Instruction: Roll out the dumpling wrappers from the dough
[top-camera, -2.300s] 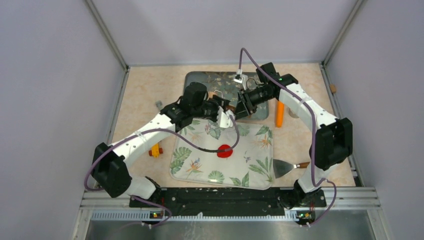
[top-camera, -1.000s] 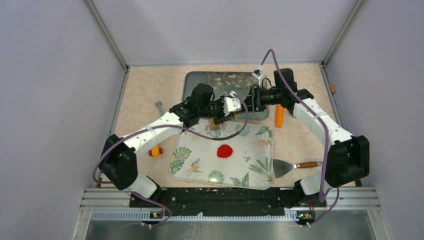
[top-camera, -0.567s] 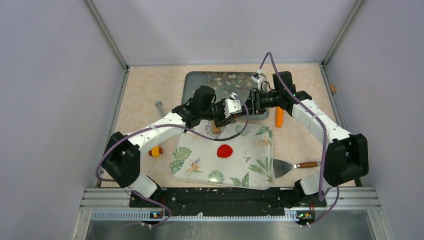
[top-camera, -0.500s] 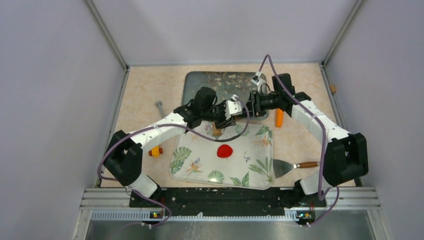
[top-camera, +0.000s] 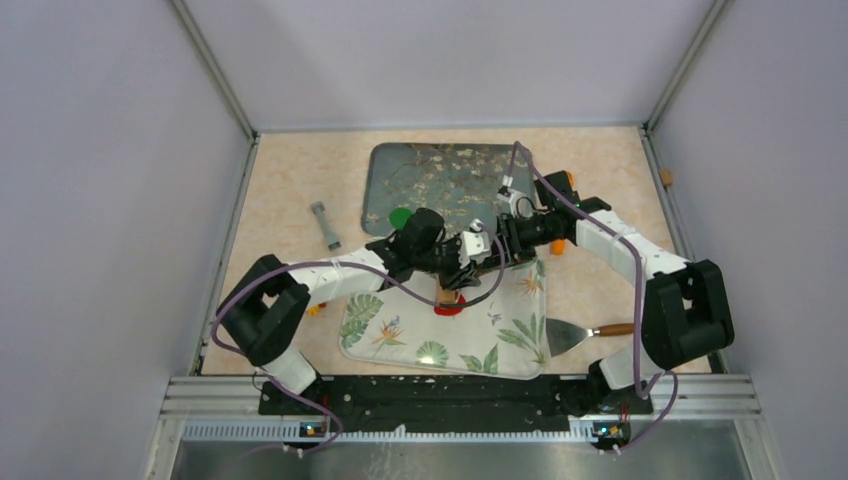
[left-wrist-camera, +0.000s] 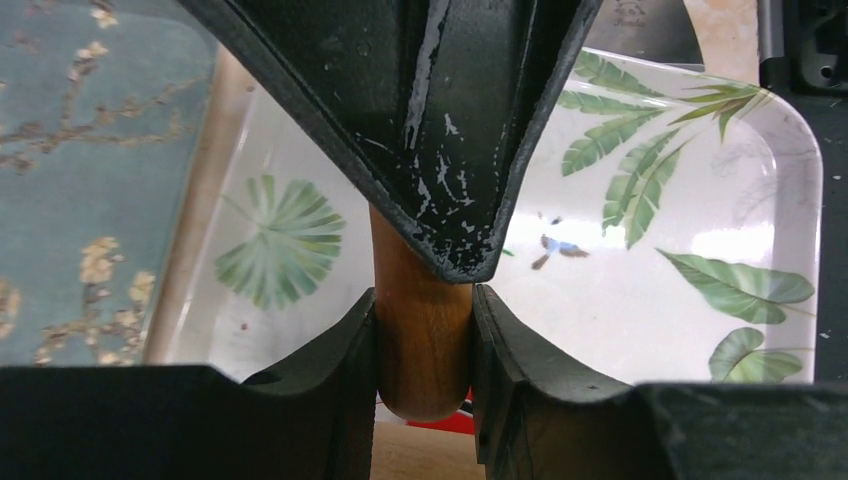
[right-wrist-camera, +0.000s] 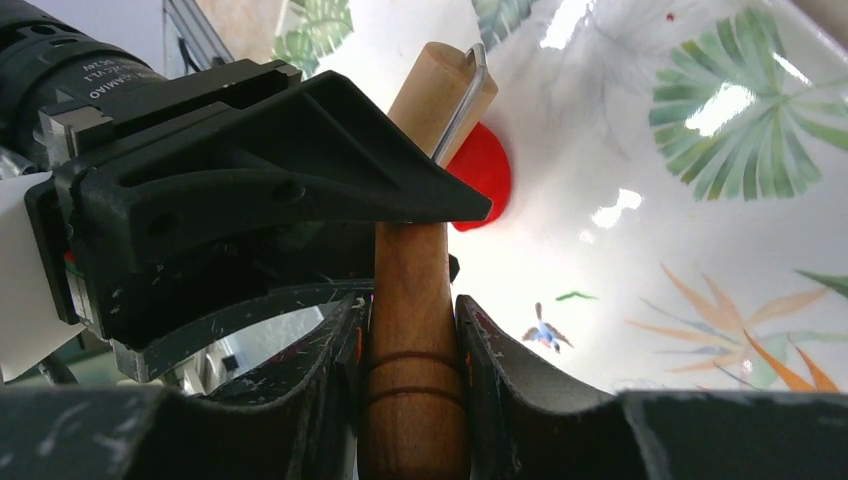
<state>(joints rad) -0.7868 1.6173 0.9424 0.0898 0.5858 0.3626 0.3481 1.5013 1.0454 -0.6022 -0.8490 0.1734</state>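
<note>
Both my tools pinch the dark handle of one wooden roller (right-wrist-camera: 438, 90): the left tool (left-wrist-camera: 422, 335) at its rounded end, the right tool (right-wrist-camera: 410, 345) on its grooved part. Its pale drum is over the red wrapper (right-wrist-camera: 484, 172), which lies flat on the leaf-print tray (top-camera: 500, 345). The green wrapper (top-camera: 400, 216) lies at the near left corner of the dark flowered tray (top-camera: 440, 165) behind.

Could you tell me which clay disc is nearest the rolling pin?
The red disc on the leaf-patterned tray, right by the rolling pin; the green disc lies farther back on the dark tray.
</note>
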